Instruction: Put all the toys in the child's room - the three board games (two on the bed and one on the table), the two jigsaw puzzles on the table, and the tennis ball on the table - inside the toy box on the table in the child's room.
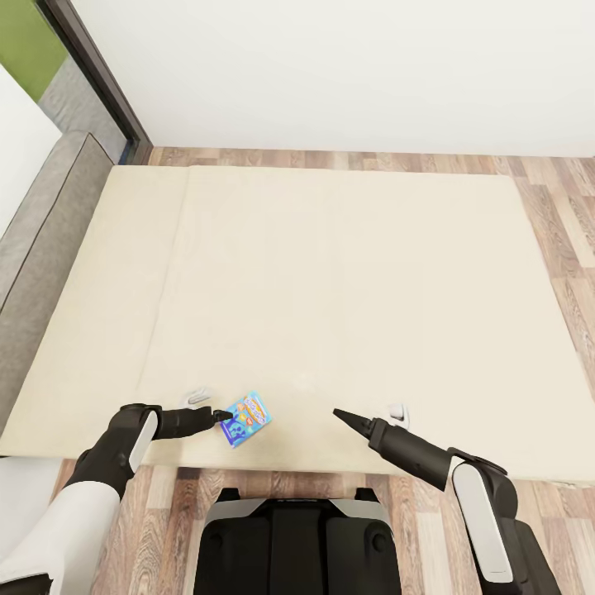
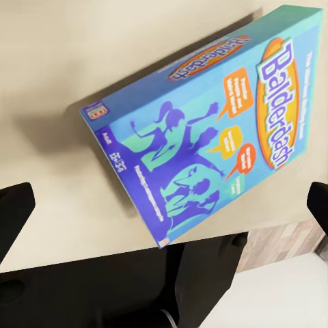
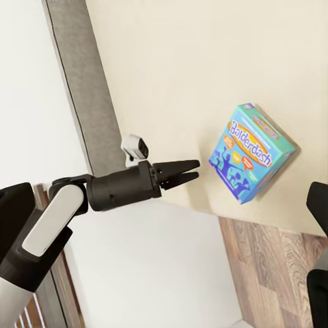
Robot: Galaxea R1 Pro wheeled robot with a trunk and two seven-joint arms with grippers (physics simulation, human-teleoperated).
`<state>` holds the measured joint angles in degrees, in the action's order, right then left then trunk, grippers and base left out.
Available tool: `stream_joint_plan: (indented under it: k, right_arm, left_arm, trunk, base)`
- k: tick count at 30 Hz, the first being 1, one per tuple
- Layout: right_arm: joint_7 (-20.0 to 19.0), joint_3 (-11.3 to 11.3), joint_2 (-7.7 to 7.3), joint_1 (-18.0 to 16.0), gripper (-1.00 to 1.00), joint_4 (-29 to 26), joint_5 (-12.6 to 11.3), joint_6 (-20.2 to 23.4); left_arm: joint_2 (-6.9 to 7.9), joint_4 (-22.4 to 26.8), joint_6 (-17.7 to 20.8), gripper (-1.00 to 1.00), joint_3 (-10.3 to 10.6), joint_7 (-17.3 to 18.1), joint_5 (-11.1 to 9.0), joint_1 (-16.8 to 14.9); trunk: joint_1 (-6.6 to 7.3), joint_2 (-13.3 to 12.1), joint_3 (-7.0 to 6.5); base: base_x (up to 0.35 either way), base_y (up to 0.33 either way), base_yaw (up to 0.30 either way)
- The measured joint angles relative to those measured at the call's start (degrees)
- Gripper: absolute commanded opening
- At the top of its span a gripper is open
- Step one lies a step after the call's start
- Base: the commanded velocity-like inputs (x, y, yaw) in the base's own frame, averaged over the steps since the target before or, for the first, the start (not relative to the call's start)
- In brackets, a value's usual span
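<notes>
Here the small blue board game (image 1: 246, 419) lies flat on the bed (image 1: 330, 273) just ahead of the left gripper (image 1: 221, 416), whose released jaws line up to grasp it, while the right gripper (image 1: 339, 413) hangs apart, jaws open.

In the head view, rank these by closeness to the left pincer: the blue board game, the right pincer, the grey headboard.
1. Blue board game, just beside the left pincer, on the bed's near edge.
2. Right pincer, across the mattress edge.
3. Grey headboard, far left.
</notes>
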<state>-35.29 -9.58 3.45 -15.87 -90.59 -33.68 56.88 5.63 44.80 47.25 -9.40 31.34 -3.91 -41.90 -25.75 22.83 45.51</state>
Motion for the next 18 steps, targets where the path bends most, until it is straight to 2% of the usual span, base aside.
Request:
stream_joint_plan:
  k: [18]
  right_arm:
    - [0.0,-0.19,0.07,0.0,1.0,0.0,0.0,-0.06]
  left_arm:
    - [0.04,0.0,0.0,1.0,0.0,0.0,0.0,0.0]
  trunk:
    - [0.0,0.0,0.0]
  base:
    - [0.0,-0.001,0.0]
